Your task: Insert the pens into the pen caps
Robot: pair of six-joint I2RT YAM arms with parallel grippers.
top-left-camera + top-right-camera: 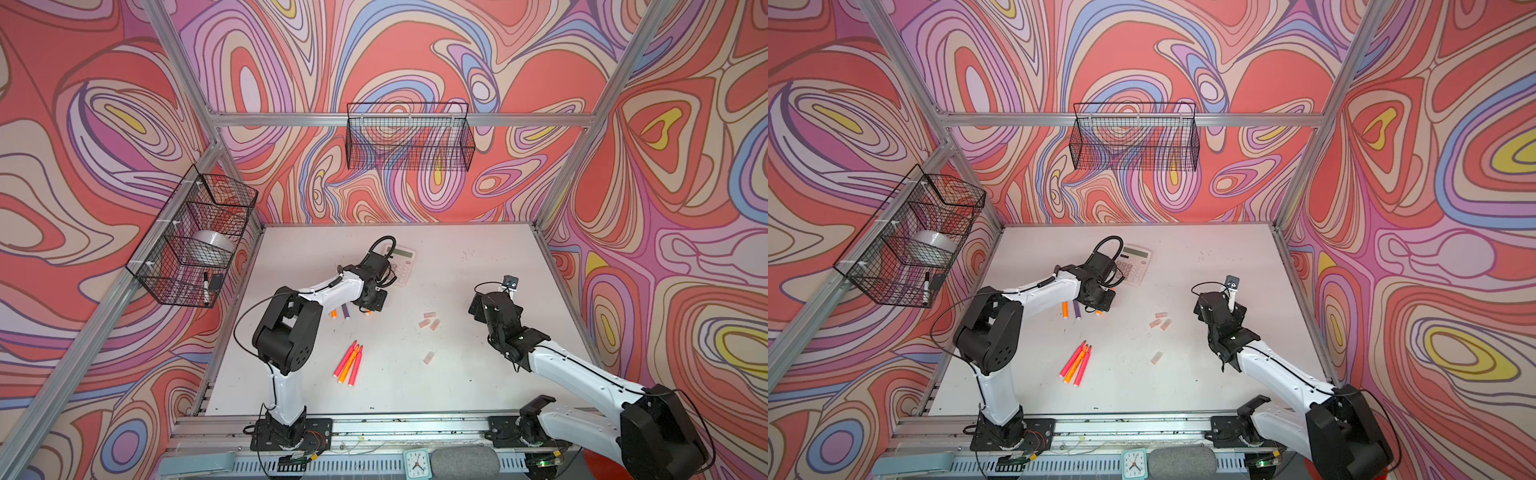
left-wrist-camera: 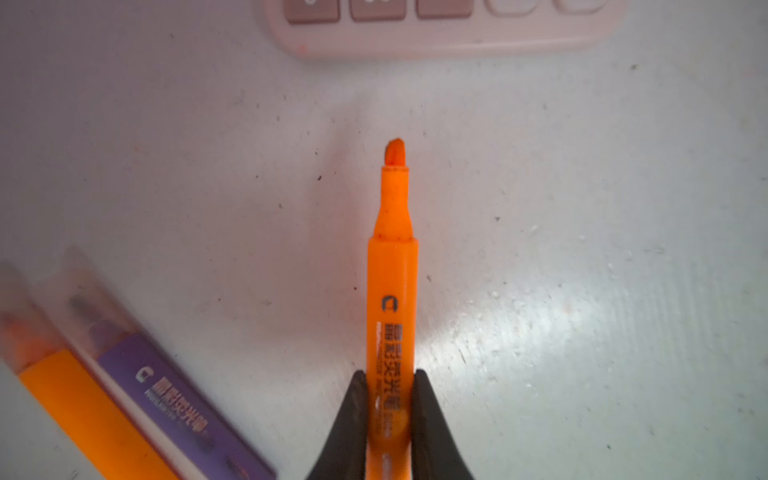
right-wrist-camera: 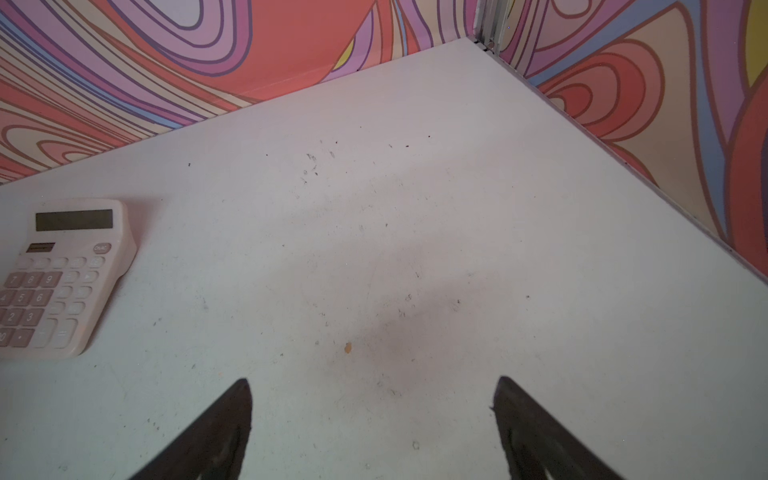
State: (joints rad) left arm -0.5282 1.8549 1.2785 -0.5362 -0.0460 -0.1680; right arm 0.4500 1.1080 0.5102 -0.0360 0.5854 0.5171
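A: Capping status?

B: About a third done, by my read. All pens and caps are on the table (image 1: 478,257) or just over it.

A: Claws?

B: Left claw (image 2: 390,376) is low over the far middle, just in front of the calculator (image 3: 62,278). It is clamped tight on the barrel of an orange pen (image 2: 392,282), whose bare tip points at the calculator. Can't tell if that pen is lifted or lying flat. Right claw (image 3: 374,380) is spread wide and holds nothing. It hangs over bare table on the right, well apart from any cap.

A: What's done?

B: Two look capped: the capped orange pen (image 2: 75,399) and the purple pen (image 2: 178,386), side by side just beside the left claw. The left wrist view shows a clear sleeve over each tip. Can't judge how deep they're seated.

A: What's left?

B: Four pens. The held one, plus three loose pens (image 1: 349,365) bunched front-middle: two pink-red, one orange, tips bare.

A: Enough caps?

B: Four loose, seen in both top views. Three caps (image 1: 430,321) cluster mid-table between the arms, and the lone cap (image 1: 429,357) lies nearer the front. None touches a pen.

A: So the count matches.

B: Four and four. My guess is the held pen goes next, but the right claw has no cap yet.
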